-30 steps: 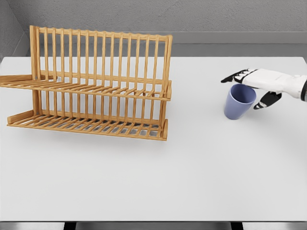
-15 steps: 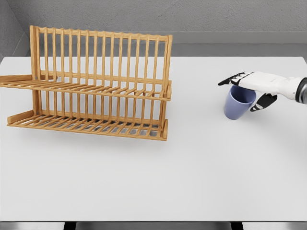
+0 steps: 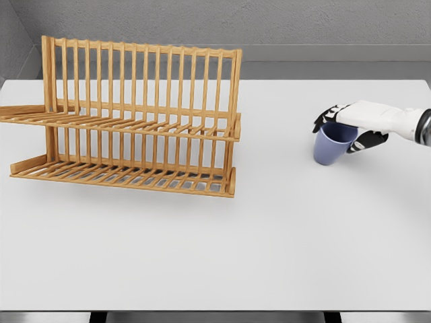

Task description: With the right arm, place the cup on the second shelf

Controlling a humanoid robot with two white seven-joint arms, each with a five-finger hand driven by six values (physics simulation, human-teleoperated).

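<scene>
While leaning on the bench [image 3: 283, 235], the cup [image 3: 330, 145] is sitting between thumb & fingers [image 3: 324, 116]. Right hand [image 3: 350, 121] is curling round its rim, w/ the rack [image 3: 135, 121] well apart beyond the fingertips.

The rack [image 3: 128, 121] stands on the table [image 3: 215, 249] toward its back left. Well apart, at the right, sits the cup [image 3: 329, 148], with the right hand [image 3: 350, 124] over its rim.

White table [image 3: 222, 249] fills most of the view, front edge at the bottom with two dark supports [image 3: 98, 316] just below it, grey textured wall [image 3: 269, 23] behind, pale ledge [image 3: 337, 52] running along the wall's base.
</scene>
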